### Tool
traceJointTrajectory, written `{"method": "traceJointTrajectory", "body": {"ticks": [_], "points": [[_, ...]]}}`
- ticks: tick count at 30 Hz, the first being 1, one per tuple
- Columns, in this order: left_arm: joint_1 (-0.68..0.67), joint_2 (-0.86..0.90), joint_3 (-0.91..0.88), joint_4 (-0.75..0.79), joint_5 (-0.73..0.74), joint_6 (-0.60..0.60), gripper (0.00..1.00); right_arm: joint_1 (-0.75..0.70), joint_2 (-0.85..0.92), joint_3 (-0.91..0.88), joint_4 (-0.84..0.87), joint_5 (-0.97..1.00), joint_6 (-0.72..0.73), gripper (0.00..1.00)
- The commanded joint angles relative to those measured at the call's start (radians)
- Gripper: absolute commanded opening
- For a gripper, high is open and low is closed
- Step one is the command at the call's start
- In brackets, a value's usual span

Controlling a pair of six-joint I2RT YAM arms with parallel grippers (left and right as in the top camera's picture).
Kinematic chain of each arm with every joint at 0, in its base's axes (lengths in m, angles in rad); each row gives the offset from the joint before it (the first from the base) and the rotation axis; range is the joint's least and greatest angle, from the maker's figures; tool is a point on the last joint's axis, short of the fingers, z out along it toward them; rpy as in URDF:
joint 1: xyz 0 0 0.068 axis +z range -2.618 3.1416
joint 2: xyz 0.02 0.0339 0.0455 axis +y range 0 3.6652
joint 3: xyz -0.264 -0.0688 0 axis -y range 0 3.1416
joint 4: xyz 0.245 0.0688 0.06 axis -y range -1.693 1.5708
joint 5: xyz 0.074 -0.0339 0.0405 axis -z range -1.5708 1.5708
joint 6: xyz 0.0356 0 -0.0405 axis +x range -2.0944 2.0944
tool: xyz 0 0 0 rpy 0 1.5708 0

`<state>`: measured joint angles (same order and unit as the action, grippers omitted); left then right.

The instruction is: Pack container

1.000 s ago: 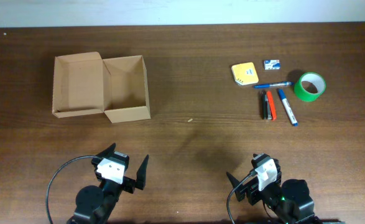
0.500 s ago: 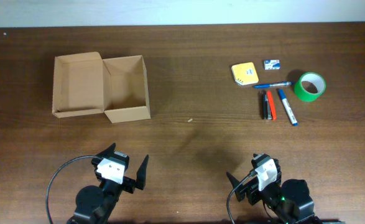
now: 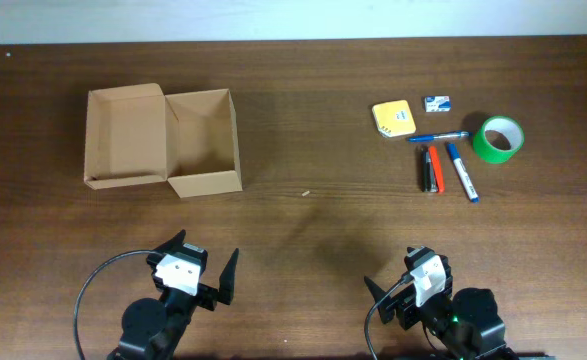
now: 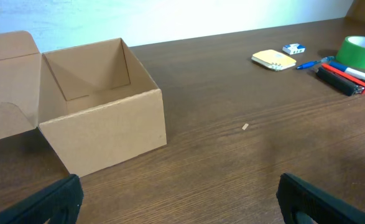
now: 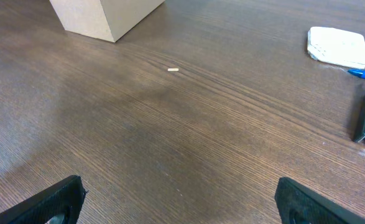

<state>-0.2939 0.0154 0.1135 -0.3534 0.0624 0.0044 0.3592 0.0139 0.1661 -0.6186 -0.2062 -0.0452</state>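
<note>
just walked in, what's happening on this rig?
Nothing is being handled. The left gripper and right gripper hover open and empty over the table's near edge. The cardboard box sits open, lid flap back, apparently empty. The tape roll, pens and yellow notepad lie clustered on the right, untouched.

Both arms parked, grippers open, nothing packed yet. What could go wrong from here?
The markers lie side by side, nearly touching; gripping one may drag its neighbours.
They and the green tape roll sit far right of the container, so every carry crosses the table; a loose grip could drop something.
The empty container may slide if bumped.
</note>
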Motion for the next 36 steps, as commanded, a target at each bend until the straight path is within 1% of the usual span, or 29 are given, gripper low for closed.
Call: {"method": "traceJointTrajectory", "body": {"ticks": [1, 12, 16, 21, 24, 27, 32, 36], "points": [[0.005, -0.010, -0.006, 0.010, -0.014, 0.011, 0.99, 0.008, -0.011, -0.007, 0.005, 0.009, 0.002, 0.99], [0.005, -0.010, -0.007, 0.012, -0.029, 0.011, 0.99, 0.008, -0.011, -0.007, 0.005, 0.009, 0.001, 0.99], [0.005, -0.005, -0.007, 0.029, -0.029, -0.040, 0.99, 0.008, -0.011, -0.007, 0.005, 0.009, 0.001, 0.99], [0.005, 0.079, 0.040, 0.061, -0.055, -0.045, 0.99, 0.008, -0.011, -0.007, 0.005, 0.009, 0.002, 0.99], [0.005, 0.186, 0.117, 0.061, -0.099, -0.045, 0.99, 0.008, -0.011, -0.007, 0.005, 0.009, 0.002, 0.99], [0.005, 0.333, 0.219, 0.053, -0.143, -0.044, 0.99, 0.008, -0.011, -0.007, 0.005, 0.009, 0.001, 0.99], [0.005, 0.629, 0.416, 0.012, -0.215, -0.034, 0.99, 0.008, -0.011, -0.007, 0.005, 0.009, 0.001, 1.00], [0.007, 0.879, 0.598, -0.013, -0.220, -0.034, 0.99, 0.008, -0.011, -0.007, 0.005, 0.009, 0.001, 0.99]]}}
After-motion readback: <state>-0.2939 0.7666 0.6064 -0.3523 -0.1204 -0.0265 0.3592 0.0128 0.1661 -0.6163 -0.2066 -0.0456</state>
